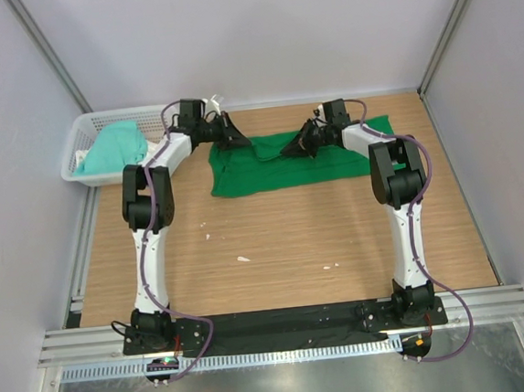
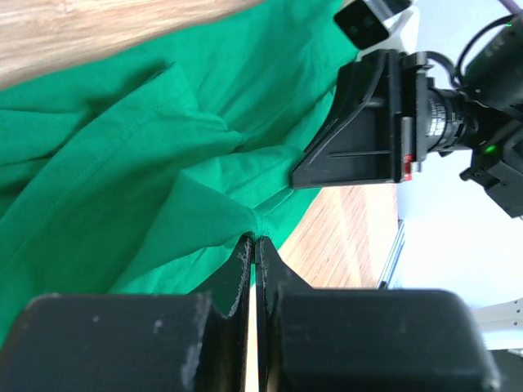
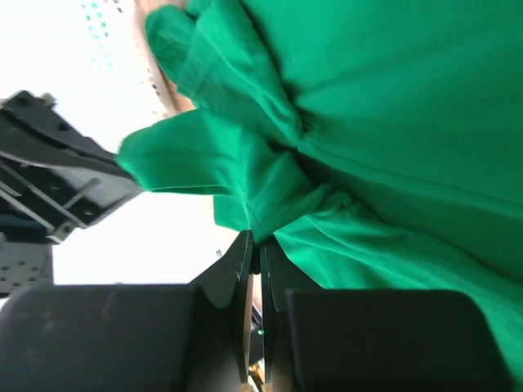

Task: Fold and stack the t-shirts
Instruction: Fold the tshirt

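Wood table (image 1: 276, 250) carried the green shirt (image 1: 269, 170), spread at its far middle. It was soft, light, limp cloth that would likely sag and bunch (best taken at a hem or shoulder, two holds well apart). The left gripper (image 1: 235, 136) was clenched on a pinch of the shirt's upper part, well in from its left edge. The right gripper (image 1: 293, 147) looked clamped on a raised pucker near the upper middle, with cloth drawn to both tips. The mint shirt (image 1: 115, 146) lay apart in the basket (image 1: 78, 143) at far left.

Left arm (image 1: 147, 270) and right arm (image 1: 403, 239): white shells, black joint housings (image 1: 138, 199), purple cables (image 1: 423, 177), black base plate (image 1: 282, 321); left gripper (image 2: 252, 242) and right gripper (image 3: 255, 242) are matte black wedges.
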You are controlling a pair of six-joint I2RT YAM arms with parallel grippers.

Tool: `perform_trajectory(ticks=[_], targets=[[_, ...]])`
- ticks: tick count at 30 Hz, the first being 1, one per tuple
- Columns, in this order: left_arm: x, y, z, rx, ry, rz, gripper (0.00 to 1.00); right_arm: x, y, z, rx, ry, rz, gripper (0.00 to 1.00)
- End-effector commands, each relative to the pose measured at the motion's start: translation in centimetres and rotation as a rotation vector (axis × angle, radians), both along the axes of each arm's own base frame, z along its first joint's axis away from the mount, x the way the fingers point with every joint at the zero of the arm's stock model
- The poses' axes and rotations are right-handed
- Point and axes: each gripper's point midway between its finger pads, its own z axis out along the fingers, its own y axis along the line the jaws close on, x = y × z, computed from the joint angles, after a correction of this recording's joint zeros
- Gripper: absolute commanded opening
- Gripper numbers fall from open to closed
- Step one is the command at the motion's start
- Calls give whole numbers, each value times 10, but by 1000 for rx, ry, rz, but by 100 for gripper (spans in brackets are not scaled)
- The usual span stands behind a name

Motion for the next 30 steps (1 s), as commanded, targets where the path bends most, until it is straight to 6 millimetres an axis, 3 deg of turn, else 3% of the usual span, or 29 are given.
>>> perform_trajectory(ticks=[1, 17, 23, 30], targets=[[9, -6, 22, -58, -56, -20, 0, 14, 3, 12, 52, -34, -22, 11], [35, 14, 15, -154, -23, 35, 0, 18, 4, 4, 70, 0, -45, 14], [24, 16, 8, -200, 90, 28, 0, 14, 4, 13, 78, 12, -42, 14], [-2, 21, 12, -191, 148, 46, 0, 4, 3, 24, 78, 32, -25, 14]])
